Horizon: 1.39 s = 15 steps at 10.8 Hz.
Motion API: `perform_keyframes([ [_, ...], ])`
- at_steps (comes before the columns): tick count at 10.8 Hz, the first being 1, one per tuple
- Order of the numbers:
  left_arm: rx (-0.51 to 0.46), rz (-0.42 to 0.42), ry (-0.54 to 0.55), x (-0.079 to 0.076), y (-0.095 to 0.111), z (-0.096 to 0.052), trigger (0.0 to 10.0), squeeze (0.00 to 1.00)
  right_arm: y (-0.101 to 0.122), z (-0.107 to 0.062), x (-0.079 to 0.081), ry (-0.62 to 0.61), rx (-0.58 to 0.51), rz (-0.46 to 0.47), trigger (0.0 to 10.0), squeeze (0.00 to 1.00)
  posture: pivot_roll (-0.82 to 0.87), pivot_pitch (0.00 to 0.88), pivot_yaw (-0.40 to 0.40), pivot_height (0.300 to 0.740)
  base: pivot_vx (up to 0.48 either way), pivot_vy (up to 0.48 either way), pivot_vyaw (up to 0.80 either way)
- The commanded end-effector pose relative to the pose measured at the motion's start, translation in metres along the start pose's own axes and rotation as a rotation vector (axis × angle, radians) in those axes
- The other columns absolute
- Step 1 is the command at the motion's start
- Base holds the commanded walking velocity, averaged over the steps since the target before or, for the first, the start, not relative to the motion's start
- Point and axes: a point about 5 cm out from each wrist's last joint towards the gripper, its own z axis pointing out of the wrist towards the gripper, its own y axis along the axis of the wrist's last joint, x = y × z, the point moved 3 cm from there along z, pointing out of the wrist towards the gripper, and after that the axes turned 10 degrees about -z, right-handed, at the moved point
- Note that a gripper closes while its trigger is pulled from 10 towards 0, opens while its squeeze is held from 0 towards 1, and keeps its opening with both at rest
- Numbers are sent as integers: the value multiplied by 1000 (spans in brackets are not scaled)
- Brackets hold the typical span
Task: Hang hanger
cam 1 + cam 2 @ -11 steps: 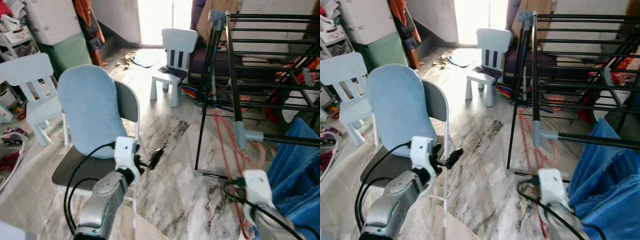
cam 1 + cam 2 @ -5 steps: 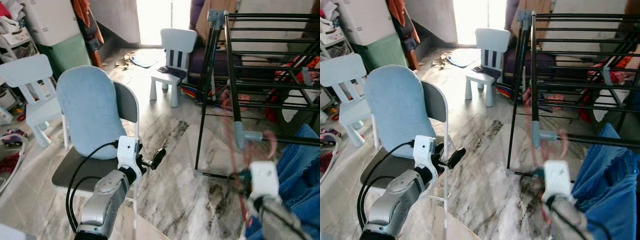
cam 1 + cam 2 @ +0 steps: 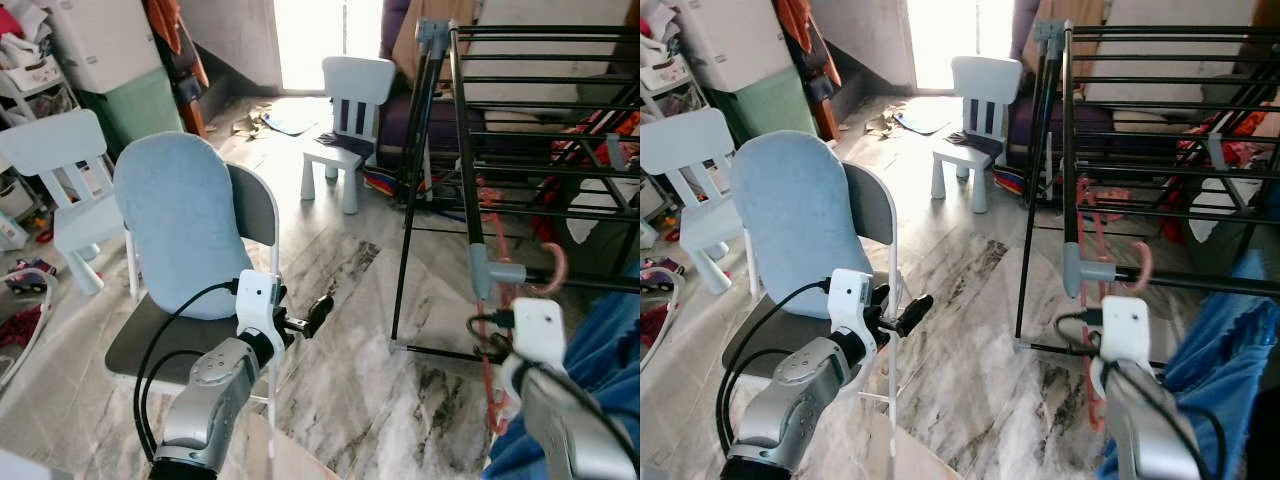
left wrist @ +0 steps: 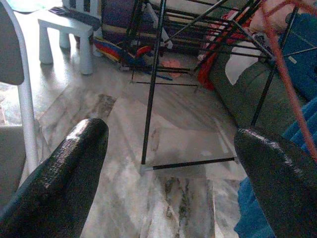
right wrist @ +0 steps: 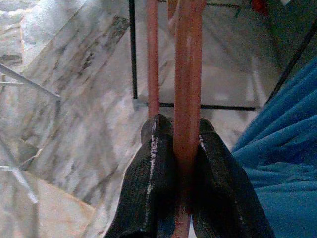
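The right end effector is clamped on the pink hanger, holding it upright with its hook near the drying rack's lower bar, apparently ready to catch it, while the left end effector hovers apart and empty beside the chair.

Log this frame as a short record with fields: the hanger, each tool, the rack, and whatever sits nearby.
hanger: pink hanger, held upright, its hook at the rack's low bar, not clearly seated on it
right tool: right tool shut on the hanger's shaft, beside the rack
left tool: left tool open, holding nothing, raised in front of the folding chair
rack: black drying rack, with grey joint on the low bar
nearby: blue cloth at the robot's right; folding chair with a light blue cushion; white child chair farther back
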Motion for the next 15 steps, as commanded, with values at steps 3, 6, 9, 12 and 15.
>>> perform_keyframes([
  [3,8,5,18,2,-1,1,10000,0,-2,14,9,69,82,26,10000,0,-243,0,41,740,0,0,0],
  [6,10,1,22,2,-2,0,10000,0,-10,17,19,117,119,3,10000,608,-241,0,40,740,0,0,0],
  [9,15,0,20,1,-3,2,10000,0,-14,17,22,140,126,-34,10000,965,-246,0,38,740,0,0,0],
  [12,12,-4,23,2,-2,2,10000,0,-10,15,14,99,78,-102,10000,1000,-250,0,38,740,0,0,0],
  [15,9,-1,25,3,-1,3,10000,0,-1,4,8,18,-10,-188,10000,1000,-254,0,45,740,0,0,0],
])
